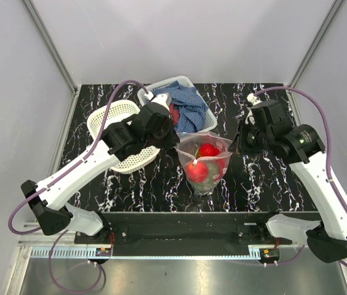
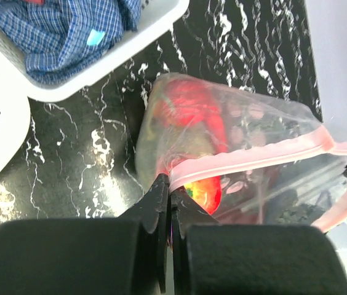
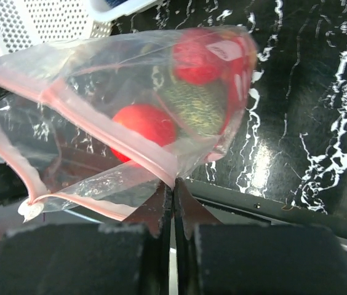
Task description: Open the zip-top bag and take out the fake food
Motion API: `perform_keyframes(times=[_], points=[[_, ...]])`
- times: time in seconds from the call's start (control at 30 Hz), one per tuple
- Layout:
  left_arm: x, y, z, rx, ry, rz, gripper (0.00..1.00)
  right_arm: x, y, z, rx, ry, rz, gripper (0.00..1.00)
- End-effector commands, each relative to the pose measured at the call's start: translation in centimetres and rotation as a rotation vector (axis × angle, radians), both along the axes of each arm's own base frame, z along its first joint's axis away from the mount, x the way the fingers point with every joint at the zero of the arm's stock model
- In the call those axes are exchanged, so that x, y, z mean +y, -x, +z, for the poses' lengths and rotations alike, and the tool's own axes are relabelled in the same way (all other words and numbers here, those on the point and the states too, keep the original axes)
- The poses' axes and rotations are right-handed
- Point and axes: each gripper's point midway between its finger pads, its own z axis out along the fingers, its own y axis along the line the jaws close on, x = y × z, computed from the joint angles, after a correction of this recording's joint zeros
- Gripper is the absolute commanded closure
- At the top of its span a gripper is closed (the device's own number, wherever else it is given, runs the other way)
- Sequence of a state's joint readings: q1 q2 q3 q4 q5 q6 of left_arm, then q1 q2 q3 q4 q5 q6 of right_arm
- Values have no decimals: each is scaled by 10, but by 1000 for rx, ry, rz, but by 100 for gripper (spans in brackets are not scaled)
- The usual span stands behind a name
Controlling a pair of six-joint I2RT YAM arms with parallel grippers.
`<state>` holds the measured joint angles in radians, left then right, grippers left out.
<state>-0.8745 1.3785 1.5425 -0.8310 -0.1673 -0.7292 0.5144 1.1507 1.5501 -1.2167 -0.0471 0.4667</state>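
Top camera: high behind the near edge, looked down over the whole tabletop (image 1: 266, 178).
Left wrist: close, tilted down at the zip-top bag (image 2: 247, 141).
Right wrist: close, opposite side.
Shared: the bag.

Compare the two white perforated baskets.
The far white perforated basket holds a blue checked cloth and a red cloth; the left white perforated basket shows no contents. The left arm hides much of the left basket, only a corner of the far one. Both are white and perforated.
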Motion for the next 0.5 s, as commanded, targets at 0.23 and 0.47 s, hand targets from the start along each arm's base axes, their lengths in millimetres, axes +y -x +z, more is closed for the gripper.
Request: perform_keyframes(times=[0.23, 0.47], points=[[-3, 14, 53, -131, 61, -190, 62, 64, -12, 26, 23, -220, 200, 100], [-29, 33, 94, -116, 194, -289, 53, 68, -10, 22, 48, -225, 232, 100]])
